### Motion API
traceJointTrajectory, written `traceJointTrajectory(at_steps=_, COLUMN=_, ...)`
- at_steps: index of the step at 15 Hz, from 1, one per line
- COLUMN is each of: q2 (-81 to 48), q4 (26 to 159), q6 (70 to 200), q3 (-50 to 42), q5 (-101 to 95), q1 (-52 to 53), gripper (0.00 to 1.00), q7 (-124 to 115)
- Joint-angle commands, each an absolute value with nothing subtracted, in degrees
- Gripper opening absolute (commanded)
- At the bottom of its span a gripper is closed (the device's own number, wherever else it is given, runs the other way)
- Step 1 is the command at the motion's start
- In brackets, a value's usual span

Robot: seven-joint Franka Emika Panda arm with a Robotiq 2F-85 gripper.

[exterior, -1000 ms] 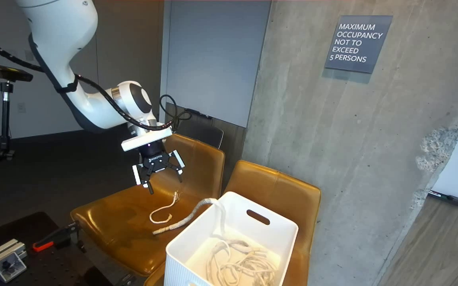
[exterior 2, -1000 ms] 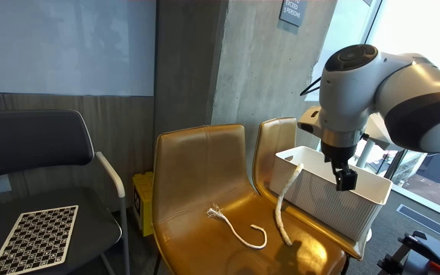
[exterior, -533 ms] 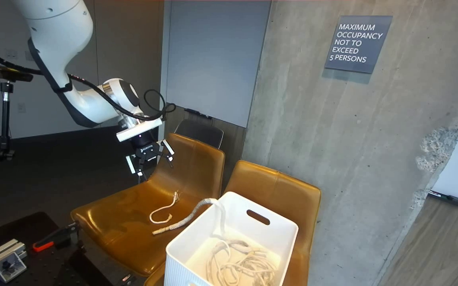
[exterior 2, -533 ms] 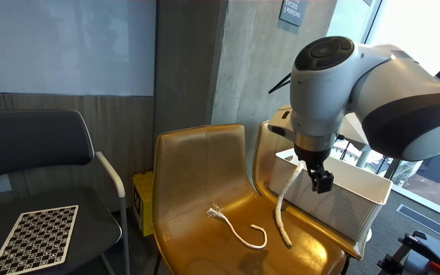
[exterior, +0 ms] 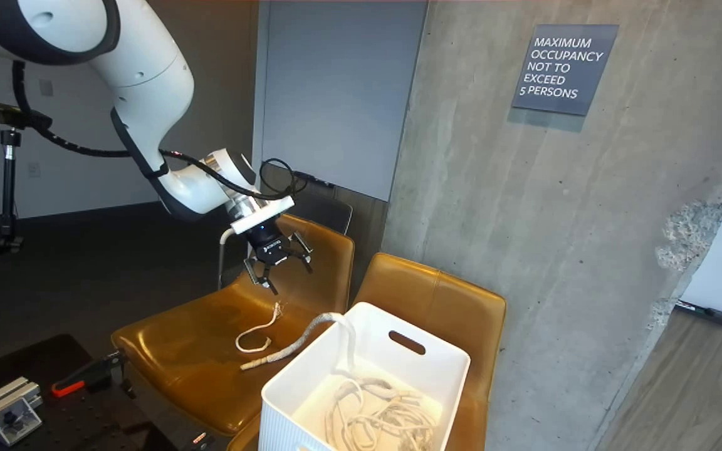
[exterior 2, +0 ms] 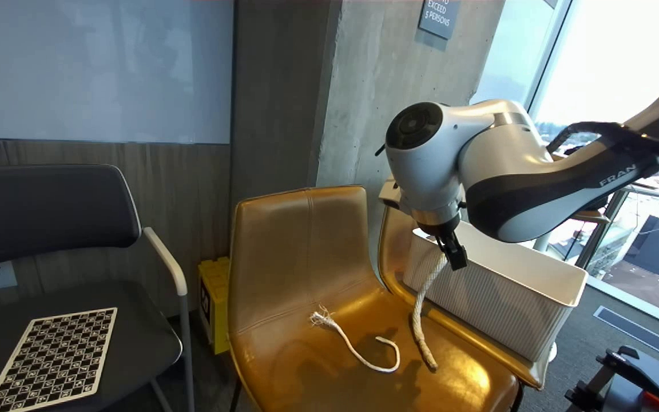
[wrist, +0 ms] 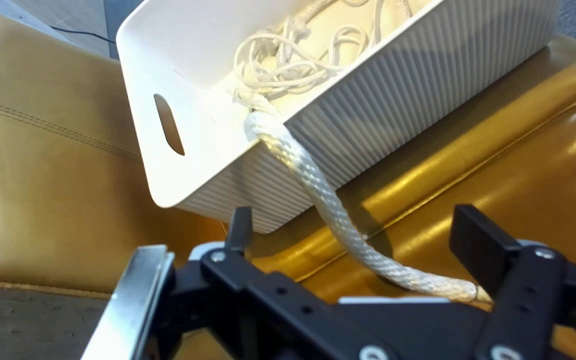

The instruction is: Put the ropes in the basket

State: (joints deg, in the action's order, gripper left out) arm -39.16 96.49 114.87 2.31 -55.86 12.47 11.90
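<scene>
The white basket [exterior: 376,344] stands on a mustard-brown chair in both exterior views [exterior 2: 489,300]. A cream rope tangle [exterior: 398,418] lies inside; it also shows in the wrist view [wrist: 288,65]. A thick off-white rope [exterior: 304,335] hangs over the basket rim, its end on the neighbouring chair seat; it crosses the wrist view [wrist: 329,200]. A short frayed rope piece [exterior 2: 345,339] lies loose on that seat. My gripper [exterior: 292,280] is open, tilted, and empty above the seat near the basket. In the wrist view, the thick rope passes between the open fingers [wrist: 353,222], apparently below them.
Two mustard-brown chairs [exterior 2: 301,257] stand side by side, with backrests [exterior: 311,263] behind the ropes. A concrete wall [exterior: 524,219] rises behind. A dark chair [exterior 2: 49,217] holds a checkered board [exterior 2: 52,357]. A dark table with a red-handled clamp [exterior: 82,379] is near.
My gripper first drew back, then came toward the basket and tilted. In an exterior view it shifted steadily left, now in front of the thick rope's upper part. The ropes and basket have not moved.
</scene>
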Motion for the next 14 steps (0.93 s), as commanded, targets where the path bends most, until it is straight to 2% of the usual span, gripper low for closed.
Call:
traceJointTrajectory(at_steps=1, q2=-45.53, q4=88.94, q6=111.2, q3=1.67, q5=-56.53, q1=11.03, gripper=1.0, q7=15.16)
traceJointTrajectory(at_steps=10, q2=-54.09, q4=82.18, q6=109.31, q3=0.14, q5=-56.97, q1=10.08, gripper=0.98, q7=17.03)
traceJointTrajectory(at_steps=11, q2=-54.71, q4=81.33, q6=109.11, q3=-0.01, q5=-56.85, q1=10.01, gripper=0.77, q7=17.27)
traceJointTrajectory(at_steps=14, q2=-55.82, q4=79.31, q6=108.88, q3=-0.43, q5=-56.56, q1=9.77, gripper=0.61, q7=17.88)
